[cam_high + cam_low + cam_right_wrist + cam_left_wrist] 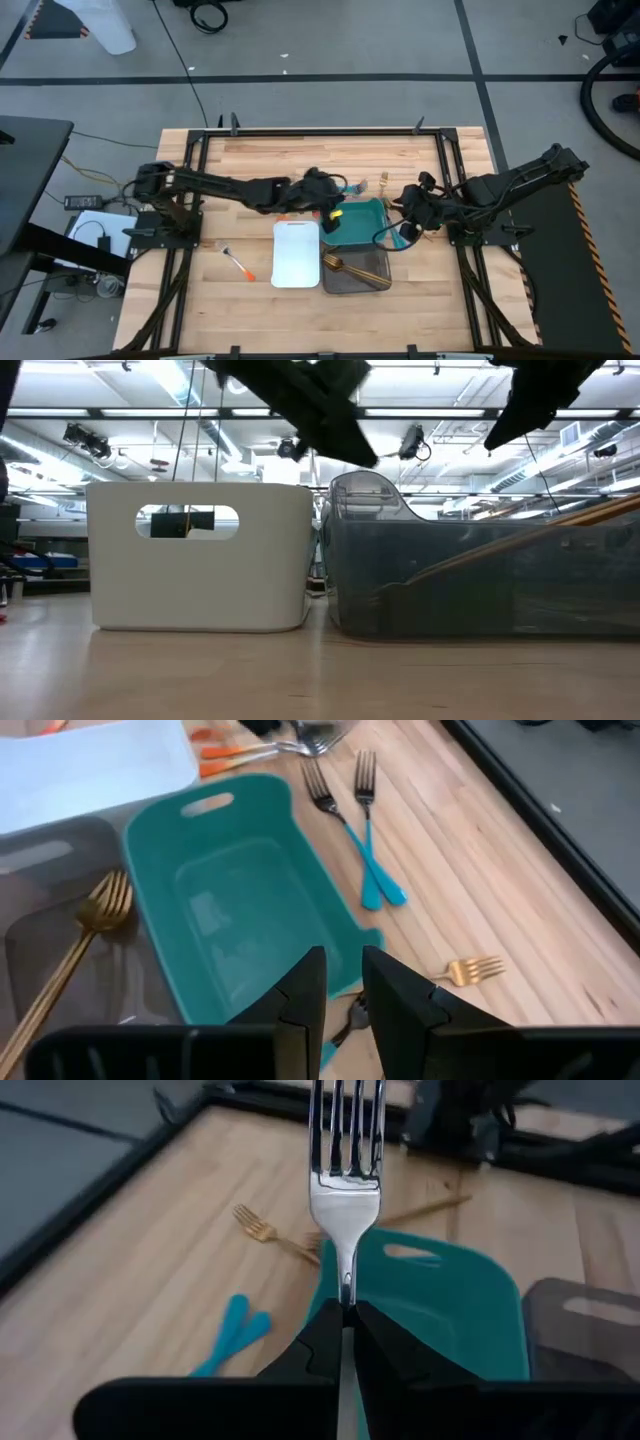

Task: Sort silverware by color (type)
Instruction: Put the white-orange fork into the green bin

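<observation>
My left gripper (pixel 328 200) hangs over the far left corner of the teal tray (pixel 365 205), shut on a silver-headed fork (pixel 345 1190) whose handle is hidden behind the fingers. My right gripper (pixel 403 225) hovers at the teal tray's right edge, its fingers (pixel 300 990) a narrow gap apart and empty, a blue-handled fork (pixel 400 238) in view past them. Two blue-handled forks (pixel 365 850) and a gold fork (pixel 470 970) lie flat on the wood beyond the tray. An orange-handled fork (pixel 238 262) lies left of the white tray (pixel 296 255). Gold utensils (pixel 90 920) lean in the grey tray (pixel 370 280). My left gripper pinches the fork's thin neck (pixel 346 1285), just below the head, between its two fingertips. The fingers come from the table's left, slanting down, in line with the fork. The tines stick straight out ahead, and the fork is lifted clear. My right gripper has nothing between its fingers, which slant down from the table's right. A dark part (pixel 350 1015) shows in the gap and a teal bit (pixel 325 1055) below it. The fingers are on no part of the blue-handled fork. The fork lies on the table.
The white tray (pixel 200 555) and grey tray (pixel 480 570) stand side by side at the near middle, the teal tray behind them. Orange handles (pixel 235 760) show near my left gripper. A black frame rail (pixel 90 1200) borders the table.
</observation>
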